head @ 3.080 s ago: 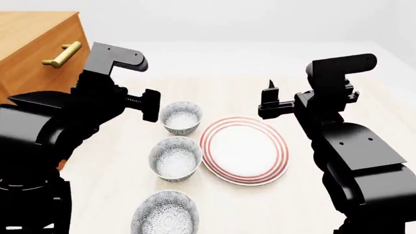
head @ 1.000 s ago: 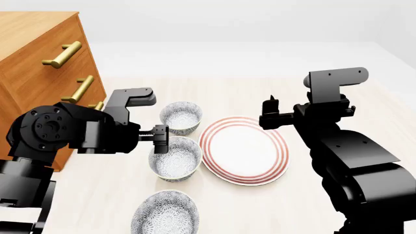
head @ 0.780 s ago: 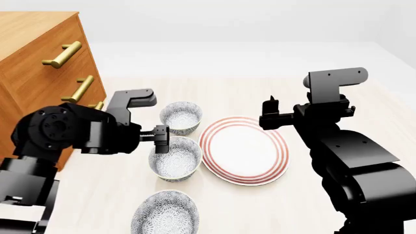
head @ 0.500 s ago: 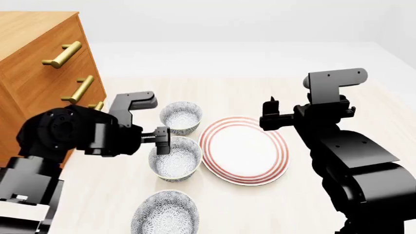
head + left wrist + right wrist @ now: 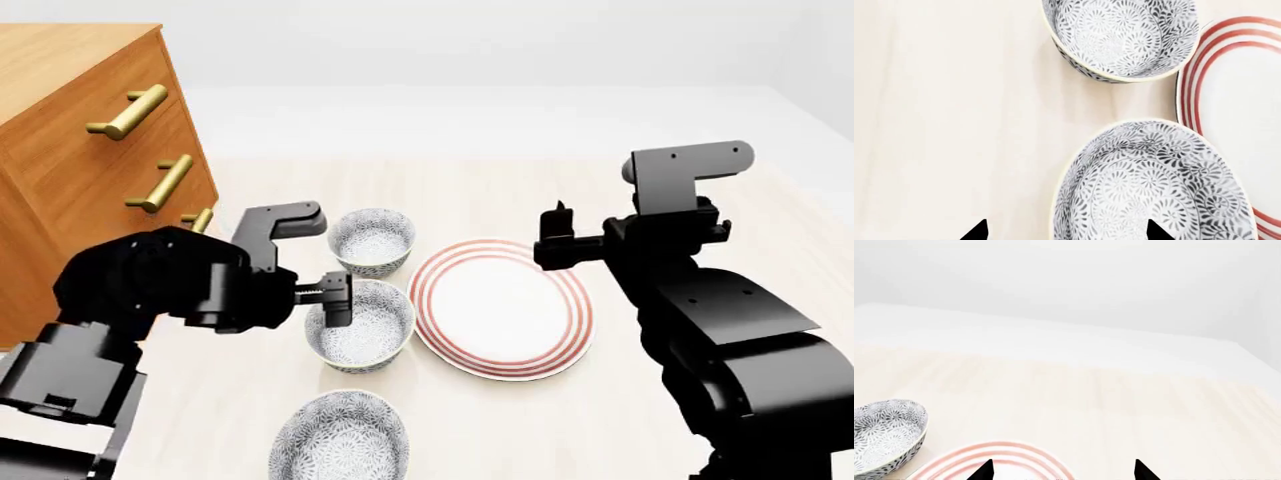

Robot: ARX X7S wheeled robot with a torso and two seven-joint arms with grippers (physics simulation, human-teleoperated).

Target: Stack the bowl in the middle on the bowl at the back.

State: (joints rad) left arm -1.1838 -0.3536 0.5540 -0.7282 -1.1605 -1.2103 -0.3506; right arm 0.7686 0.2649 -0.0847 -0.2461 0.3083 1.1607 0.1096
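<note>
The bowl in the middle [image 5: 363, 328] sits on the pale wooden table, with the bowl at the back [image 5: 371, 240] just behind it. My left gripper [image 5: 334, 298] hangs low at the middle bowl's left rim. In the left wrist view this gripper [image 5: 1066, 232] is open, one tip outside the middle bowl [image 5: 1147, 185] and one over its inside. The back bowl [image 5: 1121, 35] lies further ahead. My right gripper [image 5: 554, 238] hovers open above the plate's far edge. Its wrist view shows it [image 5: 1064, 471] empty, with the back bowl [image 5: 884, 435] off to one side.
A flat white plate with red rings [image 5: 501, 308] lies right of the bowls, almost touching the middle one. A third speckled bowl [image 5: 338, 440] stands nearest me. A wooden dresser with brass handles [image 5: 80, 150] stands close on the left.
My left arm has come down from beside the back bowl to the middle bowl's left rim, sinking a little further in the last second. The right arm has barely moved.
</note>
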